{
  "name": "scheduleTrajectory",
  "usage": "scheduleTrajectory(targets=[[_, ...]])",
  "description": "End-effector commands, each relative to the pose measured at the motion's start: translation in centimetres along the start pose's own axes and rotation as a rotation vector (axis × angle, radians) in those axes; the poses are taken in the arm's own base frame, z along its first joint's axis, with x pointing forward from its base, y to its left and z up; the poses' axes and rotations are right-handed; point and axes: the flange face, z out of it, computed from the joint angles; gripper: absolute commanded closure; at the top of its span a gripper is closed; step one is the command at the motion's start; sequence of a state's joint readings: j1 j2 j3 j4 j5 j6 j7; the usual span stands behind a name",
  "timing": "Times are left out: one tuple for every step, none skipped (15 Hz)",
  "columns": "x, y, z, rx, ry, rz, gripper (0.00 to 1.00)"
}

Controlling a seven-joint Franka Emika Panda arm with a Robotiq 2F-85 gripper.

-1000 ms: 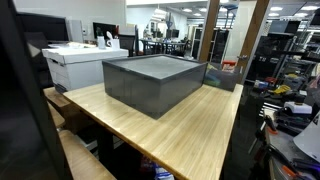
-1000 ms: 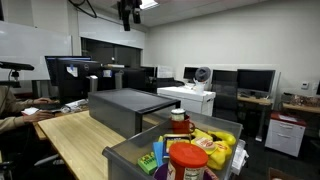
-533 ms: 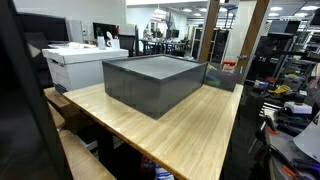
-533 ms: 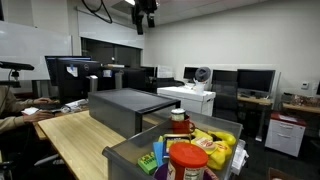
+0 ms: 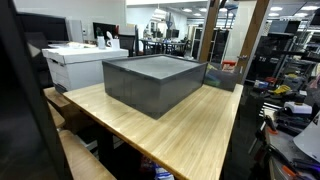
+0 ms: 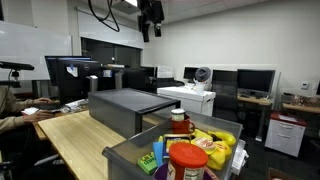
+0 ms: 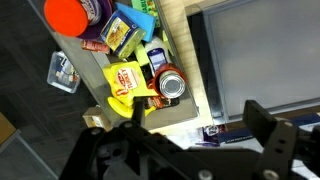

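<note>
**Inspector:** Sideways travel is noted since a second ago: the pincer (image 6: 151, 28) has shifted rightward in an exterior view, close under the ceiling. Nothing on the tabletop (image 5: 195, 130) has changed place.

**Clerk:** Its condition?

**Inspector:** Jaws spread wide with nothing between them, well above all items.

**Clerk:** And beneath it?

**Inspector:** The wrist view looks down on an open grey bin (image 7: 92, 62) of groceries. It holds a red-lidded jar (image 7: 65, 12), a yellow bag (image 7: 128, 78) and a tin can (image 7: 170, 85). The bin sits near the large grey box (image 7: 260, 50), with a strip of tabletop between them.
</note>
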State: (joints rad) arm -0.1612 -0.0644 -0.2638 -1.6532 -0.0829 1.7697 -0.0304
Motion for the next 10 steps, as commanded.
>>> scheduleTrajectory(targets=[[0.6,0.2,0.5,0.001,-0.019,-0.025,0.00],[0.4,0.0,0.6,-0.004,-0.011,0.001,0.00],[0.4,0.0,0.8,-0.004,-0.015,0.001,0.00],[0.4,0.0,0.7,-0.004,-0.014,0.000,0.00],[0.4,-0.1,0.7,-0.004,-0.014,0.000,0.00],[0.4,-0.1,0.7,-0.004,-0.014,0.000,0.00],[0.4,-0.1,0.7,-0.004,-0.014,0.000,0.00],[0.4,-0.1,0.7,-0.004,-0.014,0.000,0.00],[0.3,-0.1,0.7,-0.016,-0.002,0.006,0.00],[2.3,0.0,2.4,0.021,-0.052,-0.013,0.00]])
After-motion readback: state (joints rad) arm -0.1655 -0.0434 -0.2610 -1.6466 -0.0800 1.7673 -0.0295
